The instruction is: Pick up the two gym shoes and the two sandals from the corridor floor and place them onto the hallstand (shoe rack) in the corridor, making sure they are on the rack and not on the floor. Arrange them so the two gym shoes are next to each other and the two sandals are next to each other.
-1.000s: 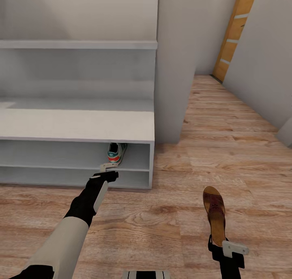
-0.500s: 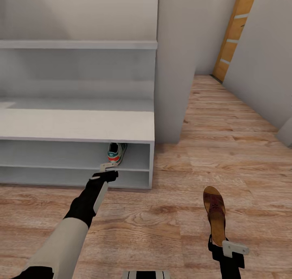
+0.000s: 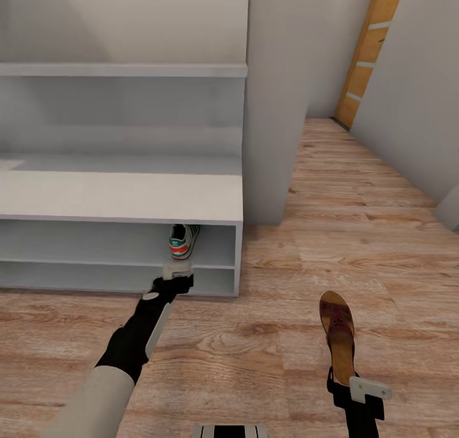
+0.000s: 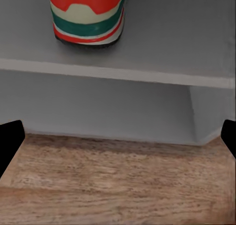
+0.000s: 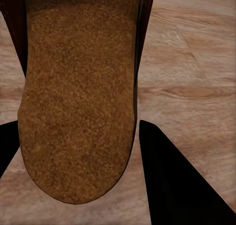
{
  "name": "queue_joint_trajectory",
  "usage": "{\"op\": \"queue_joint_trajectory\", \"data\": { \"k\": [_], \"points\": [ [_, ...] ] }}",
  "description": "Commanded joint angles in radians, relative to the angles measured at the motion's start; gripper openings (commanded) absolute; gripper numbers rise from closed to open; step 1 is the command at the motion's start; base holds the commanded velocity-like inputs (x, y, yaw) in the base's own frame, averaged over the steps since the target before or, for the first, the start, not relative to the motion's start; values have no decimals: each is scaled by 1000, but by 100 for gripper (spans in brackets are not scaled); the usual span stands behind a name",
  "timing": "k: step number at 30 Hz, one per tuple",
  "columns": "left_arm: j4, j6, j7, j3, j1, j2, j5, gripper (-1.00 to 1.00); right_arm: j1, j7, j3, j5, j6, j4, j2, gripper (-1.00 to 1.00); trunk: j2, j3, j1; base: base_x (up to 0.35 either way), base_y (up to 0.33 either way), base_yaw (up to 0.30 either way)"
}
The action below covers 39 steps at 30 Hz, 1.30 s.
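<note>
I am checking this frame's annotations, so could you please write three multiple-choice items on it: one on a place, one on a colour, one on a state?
1. Where does the cream sneaker with green stripes and a red heel stand?
A. upper open shelf of the pale-grey shoe rack
B. rack top
C. floor

2. What colour is the footbed of the maroon slip-on sandal?
A. white
B. tan cork
C. green

3. How are the left gripper jaws?
A. shut on the sneaker
B. shut on the sandal
C. open, empty

Key: 1 A, it stands under the rack's top board; 2 B, seen close in the right wrist view; 3 C, fingertips apart in the left wrist view.
</note>
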Motion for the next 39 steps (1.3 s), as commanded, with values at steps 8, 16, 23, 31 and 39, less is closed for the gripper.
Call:
{"op": "queue_joint_trajectory", "data": {
  "k": [8,16,23,31,39],
  "points": [
    [-194,-94,-114,-23,194,92,4,100,0,7,-1,-6,-2,-4,0,-100,0,0,0,0,0,0],
    [-280,-207,-180,-23,325,143,7,100,0,9,1,-6,-2,-5,1,-100,0,0,0,0,0,0],
    [-317,-309,-213,-24,425,163,9,100,-2,10,-1,-8,3,-6,1,-100,0,0,0,0,0,0],
    [-329,-360,-221,-26,476,166,10,100,-9,18,-2,-10,24,-5,0,-100,0,0,0,0,0,0],
    [-320,-384,-222,-26,495,164,12,100,-21,24,-2,-11,108,-5,1,-100,0,0,0,0,0,0]
  ]
}}
